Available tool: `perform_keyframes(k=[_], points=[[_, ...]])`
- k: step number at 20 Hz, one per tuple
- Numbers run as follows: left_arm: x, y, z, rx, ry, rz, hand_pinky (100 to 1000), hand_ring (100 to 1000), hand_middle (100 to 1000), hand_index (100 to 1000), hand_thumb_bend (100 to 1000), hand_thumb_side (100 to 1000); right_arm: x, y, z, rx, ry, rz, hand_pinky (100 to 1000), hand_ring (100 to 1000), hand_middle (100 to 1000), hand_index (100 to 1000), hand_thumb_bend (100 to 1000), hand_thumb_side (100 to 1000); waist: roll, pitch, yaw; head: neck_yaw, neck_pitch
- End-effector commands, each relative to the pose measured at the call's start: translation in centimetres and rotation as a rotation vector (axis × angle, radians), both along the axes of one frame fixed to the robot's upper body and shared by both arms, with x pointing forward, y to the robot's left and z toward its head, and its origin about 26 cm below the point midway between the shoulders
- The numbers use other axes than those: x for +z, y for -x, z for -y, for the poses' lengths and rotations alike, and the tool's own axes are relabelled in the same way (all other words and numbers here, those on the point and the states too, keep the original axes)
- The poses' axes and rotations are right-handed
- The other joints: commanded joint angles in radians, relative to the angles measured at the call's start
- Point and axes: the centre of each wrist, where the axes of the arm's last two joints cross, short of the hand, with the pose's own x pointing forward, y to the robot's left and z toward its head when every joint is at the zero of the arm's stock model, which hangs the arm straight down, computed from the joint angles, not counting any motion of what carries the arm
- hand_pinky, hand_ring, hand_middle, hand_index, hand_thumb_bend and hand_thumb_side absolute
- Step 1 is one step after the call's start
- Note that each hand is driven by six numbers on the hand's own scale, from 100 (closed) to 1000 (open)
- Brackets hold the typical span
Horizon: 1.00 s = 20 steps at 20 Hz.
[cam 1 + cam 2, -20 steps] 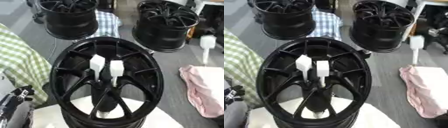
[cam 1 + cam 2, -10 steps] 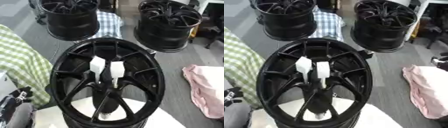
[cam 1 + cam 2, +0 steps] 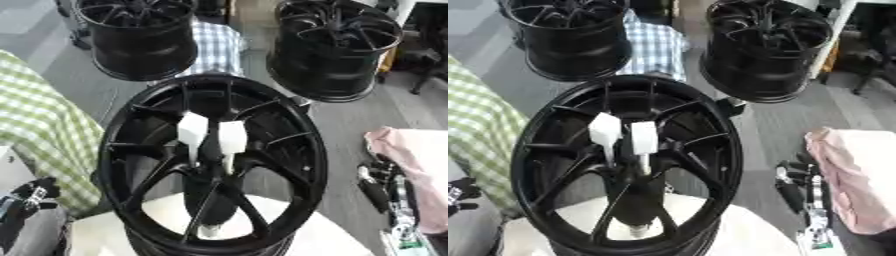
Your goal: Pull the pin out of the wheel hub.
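A black wheel hub (image 3: pixel 112 150) lies flat on a white round stand (image 3: pixel 319 240) in the middle of the view. Two white pins (image 3: pixel 192 131) (image 3: pixel 232 138) stand side by side, upright, in its centre, with thin stems going down into the middle of the hub. My right hand (image 3: pixel 376 186) shows low at the right, black and silver, fingers straight, beside the rim and apart from it. My left hand (image 3: pixel 26 197) sits at the lower left corner, away from the wheel. Neither hand touches the pins.
Two more black wheels (image 3: pixel 140 35) (image 3: pixel 337 45) stand behind, with a blue checked cloth (image 3: pixel 219 47) between them. A green checked cloth (image 3: pixel 44 125) lies at the left and a pink cloth (image 3: pixel 416 160) at the right, close to my right hand.
My right hand has come into view at the lower right beside the wheel. The camera has shifted a little. The pins stand as before.
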Motion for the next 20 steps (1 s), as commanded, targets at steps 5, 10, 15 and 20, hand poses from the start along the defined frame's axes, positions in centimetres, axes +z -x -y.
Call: perform_keyframes(k=[5,10,15,20], points=[[0.78,-0.24,-0.58,-0.001,-0.019,0.027,709,761,654,798,330,664,-0.56,-0.19,-0.16,0.034,0.054,-0.011,753,691,694,859,119,428,0.005,-0.008,-0.006,-0.001,0.001],[0.74,-0.17,-0.67,-0.001,-0.020,0.028,709,761,654,797,327,664,-0.37,-0.29,-0.09,0.037,0.005,0.009,750,681,688,857,101,443,0.007,-0.004,-0.010,0.007,0.007],[0.66,-0.08,-0.77,0.002,-0.018,0.029,709,761,655,797,325,663,-0.49,-0.30,-0.05,0.046,-0.005,0.006,749,679,685,858,100,448,0.009,-0.002,-0.012,0.006,0.011],[0.64,-0.09,-0.75,0.000,-0.017,0.029,709,762,655,797,324,664,-0.57,-0.28,-0.01,0.050,-0.004,0.000,749,678,682,857,100,450,0.009,-0.004,-0.011,0.006,0.012]])
